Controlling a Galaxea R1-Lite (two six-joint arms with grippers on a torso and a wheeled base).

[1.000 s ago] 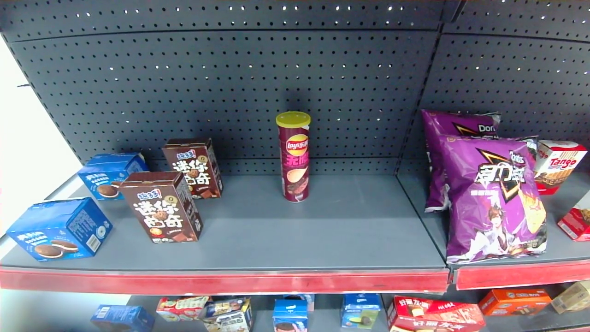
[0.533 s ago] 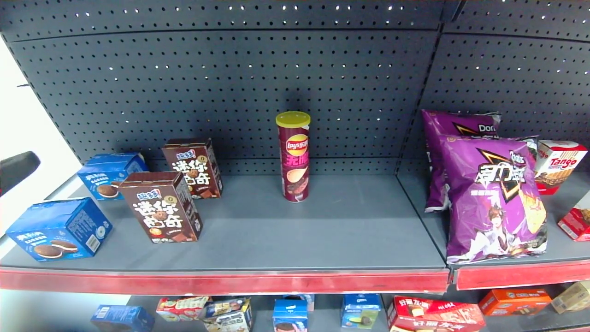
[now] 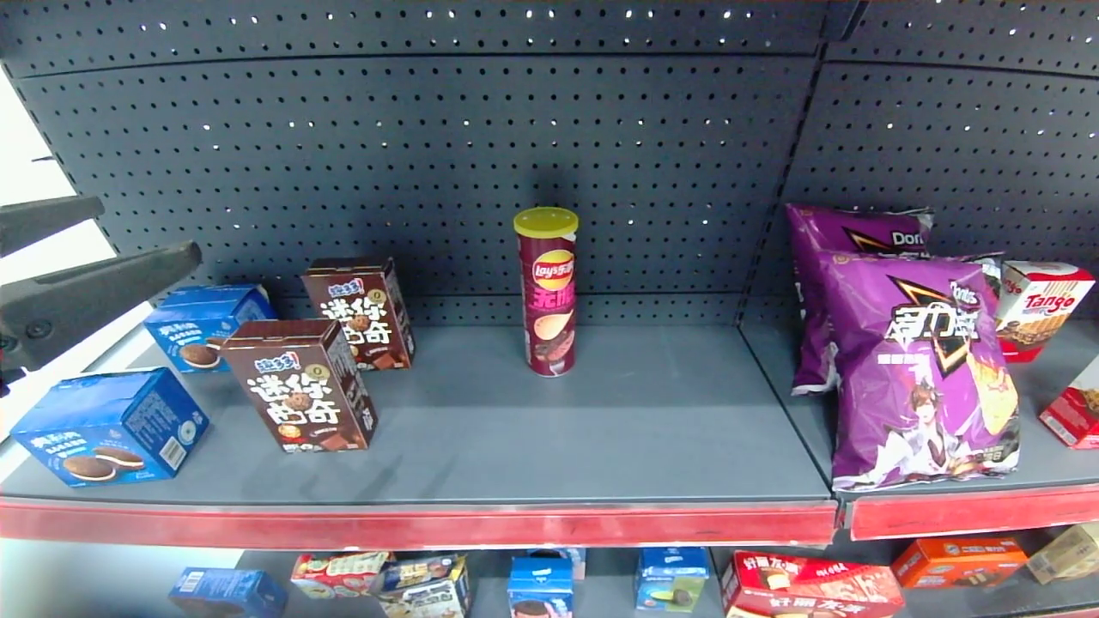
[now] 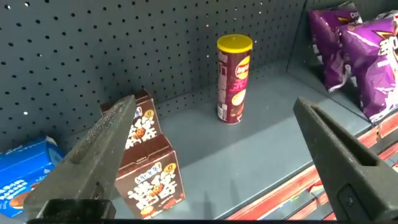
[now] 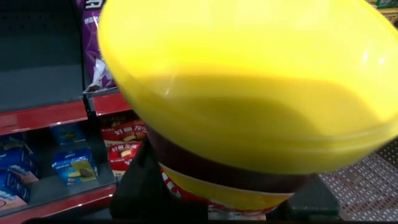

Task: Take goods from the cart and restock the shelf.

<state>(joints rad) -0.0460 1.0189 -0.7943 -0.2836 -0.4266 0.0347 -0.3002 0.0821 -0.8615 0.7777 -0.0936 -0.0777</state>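
Note:
A maroon chips can with a yellow lid (image 3: 548,292) stands upright at the back middle of the grey shelf (image 3: 558,438); the left wrist view has the same chips can (image 4: 234,78). My left gripper (image 3: 150,230) hangs at the shelf's left end, above the blue boxes. It is open, and its fingers (image 4: 93,155) stand wide apart with nothing between them. My right gripper (image 5: 224,196) is shut on a second chips can (image 5: 249,81), whose yellow lid sits close to the camera, in front of the lower shelves.
Two brown cookie boxes (image 3: 300,382) and two blue boxes (image 3: 107,425) stand at the shelf's left. Purple chip bags (image 3: 910,360) lean on the neighbouring bay at the right, with red boxes (image 3: 1039,305) behind. A red lip (image 3: 412,524) edges the shelf. Free room lies around the standing can.
My left gripper has come into the head view from the left edge and moved rightward over the blue boxes. The goods on the shelf have not moved.

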